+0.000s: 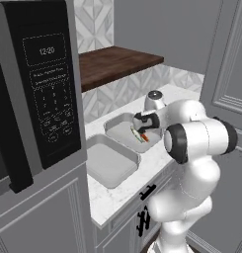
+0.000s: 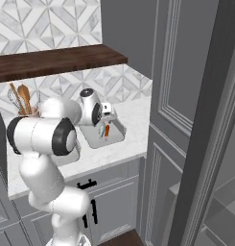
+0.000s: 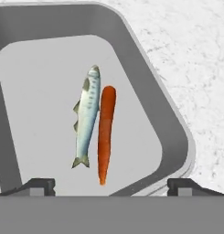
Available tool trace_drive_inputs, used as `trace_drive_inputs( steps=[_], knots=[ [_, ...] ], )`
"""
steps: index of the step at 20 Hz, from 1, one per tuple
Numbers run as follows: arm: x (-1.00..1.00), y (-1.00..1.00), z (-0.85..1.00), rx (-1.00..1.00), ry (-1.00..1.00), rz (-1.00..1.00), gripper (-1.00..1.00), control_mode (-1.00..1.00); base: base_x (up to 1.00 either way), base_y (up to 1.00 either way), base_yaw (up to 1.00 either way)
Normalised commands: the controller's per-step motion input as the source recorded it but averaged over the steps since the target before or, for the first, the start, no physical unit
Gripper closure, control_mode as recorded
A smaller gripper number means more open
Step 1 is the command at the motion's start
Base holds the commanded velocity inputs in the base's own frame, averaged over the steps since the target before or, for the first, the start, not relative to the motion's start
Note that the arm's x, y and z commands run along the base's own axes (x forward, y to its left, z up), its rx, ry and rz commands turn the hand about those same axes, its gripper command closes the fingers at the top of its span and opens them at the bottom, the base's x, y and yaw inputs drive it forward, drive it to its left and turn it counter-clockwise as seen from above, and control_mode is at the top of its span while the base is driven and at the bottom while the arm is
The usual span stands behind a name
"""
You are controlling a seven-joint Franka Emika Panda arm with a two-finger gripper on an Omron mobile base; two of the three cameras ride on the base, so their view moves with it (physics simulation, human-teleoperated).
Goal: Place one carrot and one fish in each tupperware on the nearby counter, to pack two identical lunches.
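Lying parallel in the tupperware (image 3: 175,123): fish (image 3: 87,115), carrot (image 3: 105,132), touching perhaps.

The far tupperware (image 3: 175,132) is open from above, though a fish (image 3: 87,116) and carrot (image 3: 105,132) lie side by side across its floor. The near tupperware (image 1: 93,144) has a bare floor. A microwave (image 1: 38,89) crowds its left; a wooden shelf (image 1: 117,62) overhangs the counter (image 1: 112,197) behind.

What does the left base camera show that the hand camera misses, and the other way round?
Left base view alone: a second tupperware with nothing in it, the microwave and the wooden shelf.
Hand view alone: the fish clearly, lying close beside the carrot.
Both: the far tupperware, the carrot, the white counter.
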Motion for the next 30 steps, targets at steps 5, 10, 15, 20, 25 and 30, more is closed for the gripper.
trace_drive_inputs(
  steps=[5, 10, 15, 20, 25, 30],
  knots=[
    [-1.0, -0.45, 0.76, 0.11, -0.14, -0.09, -1.0, -1.0, 0.0, 0.0, 0.0],
    [-1.0, -0.03, 0.87, 0.1, -0.05, -0.07, -1.0, -1.0, 0.0, 0.0, 0.0],
    [-1.0, 0.1, 0.85, 0.08, -0.05, -0.11, -1.0, -1.0, 0.0, 0.0, 0.0],
    [-1.0, 0.39, 0.1, 0.0, 0.0, 0.0, -1.0, -1.0, 0.0, 0.0, 0.0],
    [-1.0, 0.21, 0.11, 0.0, 0.0, 0.02, -1.0, -1.0, 0.0, 0.0, 0.0],
    [-1.0, -0.05, 0.03, 0.0, -0.03, 0.01, -1.0, -1.0, 0.0, 0.0, 0.0]
  ],
)
